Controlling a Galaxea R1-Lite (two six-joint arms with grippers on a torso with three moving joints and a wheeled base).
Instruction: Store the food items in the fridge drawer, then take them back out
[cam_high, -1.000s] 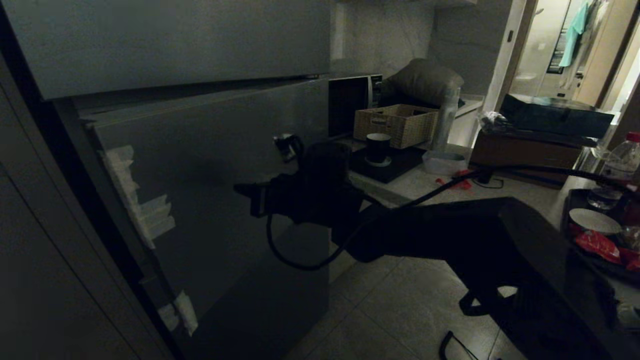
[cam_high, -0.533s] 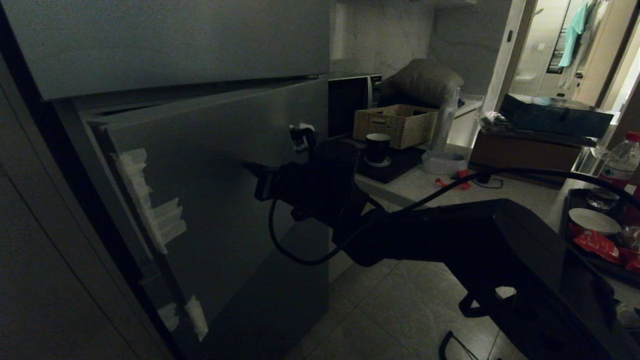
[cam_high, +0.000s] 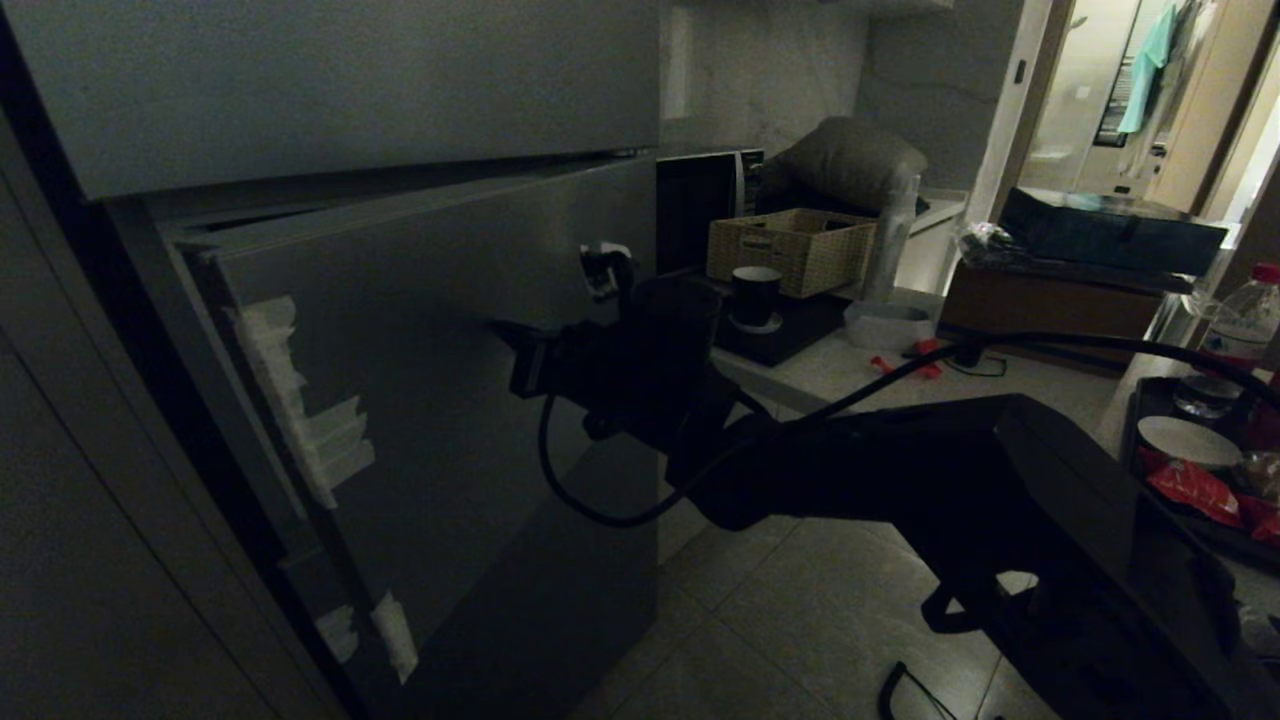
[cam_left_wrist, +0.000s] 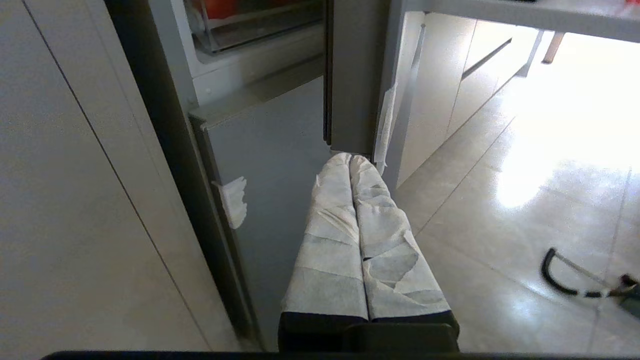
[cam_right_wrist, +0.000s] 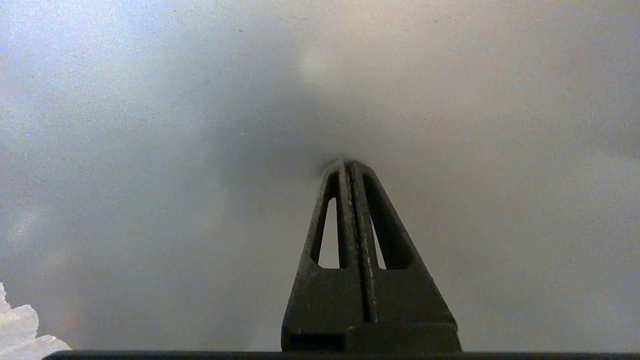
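Right gripper: fingers clenched together, empty, tips against the grey fridge door; arm stretched leftward across the view. Left gripper: fingers pressed together, empty, low beside the door's edge. Fridge drawer partly visible behind the ajar door.

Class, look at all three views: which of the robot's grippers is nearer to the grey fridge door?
Right. The right gripper, fingers shut, has its tips at the fridge door; contact can't be confirmed. The left gripper hangs low, short of the door's bottom edge.
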